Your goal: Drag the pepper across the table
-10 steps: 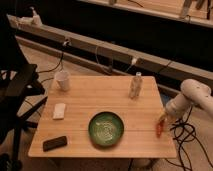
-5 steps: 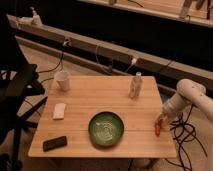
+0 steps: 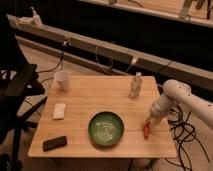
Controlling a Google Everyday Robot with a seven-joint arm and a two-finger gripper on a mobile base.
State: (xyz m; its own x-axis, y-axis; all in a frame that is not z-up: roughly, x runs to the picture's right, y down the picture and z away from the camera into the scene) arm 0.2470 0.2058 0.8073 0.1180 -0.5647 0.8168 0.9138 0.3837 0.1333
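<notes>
Hand [image 3: 148, 121] nearer table [image 3: 85, 102] centre

You've got the gripper [image 3: 149, 120] on the pepper [image 3: 146, 130], right of the green bowl [image 3: 106, 129] (table [image 3: 90, 97] edge).

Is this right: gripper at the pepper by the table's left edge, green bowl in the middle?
Not quite. The camera view shows the gripper at the pepper by the table's right edge, not left. The green bowl does sit mid-table, near the front.
</notes>
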